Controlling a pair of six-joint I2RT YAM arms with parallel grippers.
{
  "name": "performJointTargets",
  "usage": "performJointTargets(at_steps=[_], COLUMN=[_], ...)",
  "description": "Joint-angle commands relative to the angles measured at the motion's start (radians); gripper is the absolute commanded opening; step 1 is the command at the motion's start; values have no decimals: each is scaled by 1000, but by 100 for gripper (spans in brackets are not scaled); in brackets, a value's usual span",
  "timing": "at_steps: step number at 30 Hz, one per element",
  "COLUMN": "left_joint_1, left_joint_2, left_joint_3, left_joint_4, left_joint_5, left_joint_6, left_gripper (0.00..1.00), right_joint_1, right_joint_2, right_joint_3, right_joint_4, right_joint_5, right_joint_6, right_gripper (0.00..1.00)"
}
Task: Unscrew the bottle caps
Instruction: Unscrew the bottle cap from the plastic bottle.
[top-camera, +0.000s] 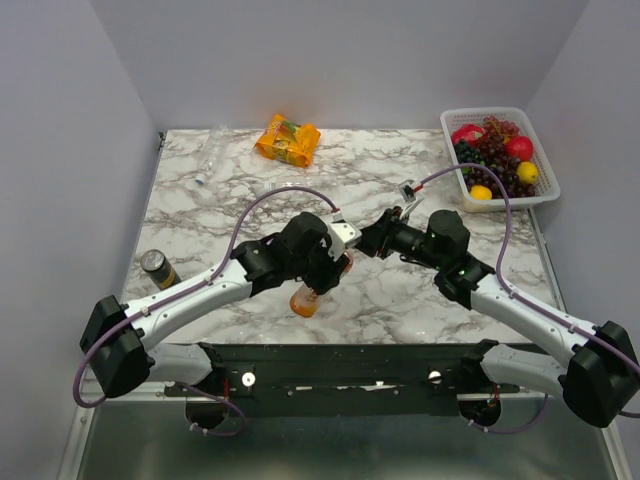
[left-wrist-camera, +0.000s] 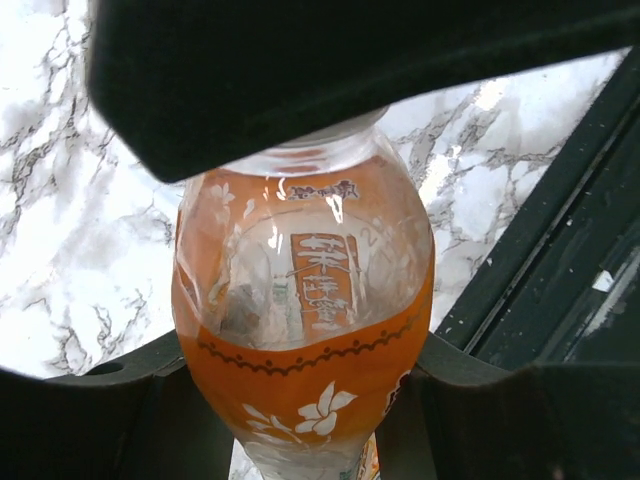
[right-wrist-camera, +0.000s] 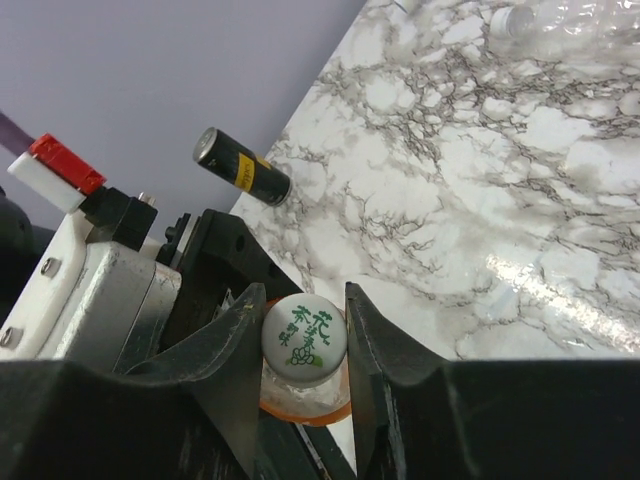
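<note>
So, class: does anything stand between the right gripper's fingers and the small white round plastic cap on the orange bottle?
Nothing visible does. The right gripper has its fingers against both sides of the small white round plastic cap, nothing between them, while the left gripper clamps the orange-labelled plastic bottle.

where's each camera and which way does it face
top external: above and behind the arms, looking down on the table; both arms show
left wrist: on the left gripper, looking along its fingers at the orange bottle it clamps
right wrist: on the right gripper, facing the white cap between its fingers
shared: the black can shows in top and right wrist
</note>
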Motion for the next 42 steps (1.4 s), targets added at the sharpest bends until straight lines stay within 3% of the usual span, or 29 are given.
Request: performJointTargets(at_steps=[1,9,13,19,24,32,36,42], left_joint_1=[31,74,87,100,108,108,108,108], left_joint_2=[-62,-141,-149,-152,-155,-114,-118,-132], left_joint_3=[1,-13,-10,-14,-23,1,0,1], left_joint_4=[70,117,123,157,170,94,94,84], left_joint_5=[303,734,866,963,898,727,690,483], left_joint_6=[24,44,46,24,6,36,35,21], left_gripper=[40,39,40,40,40,39,40,40], right_joint_1=[17,-42,-79,-95,-107,-144,-157,-159], right_joint_2=[-9,-1,0,-12,-29,-86,-127,-194], right_joint_3=[-18,-73,-102,-115,-130,-135,-138,-138], right_joint_4=[96,272,418,476,475,398,325,184], right_joint_5=[-104,-441,-596,-711,-691,-602,-575,-498], right_joint_6=[-85,-109,-63,-53,-42,-49,-85,-149], right_gripper=[17,17,17,20,31,73,79,80])
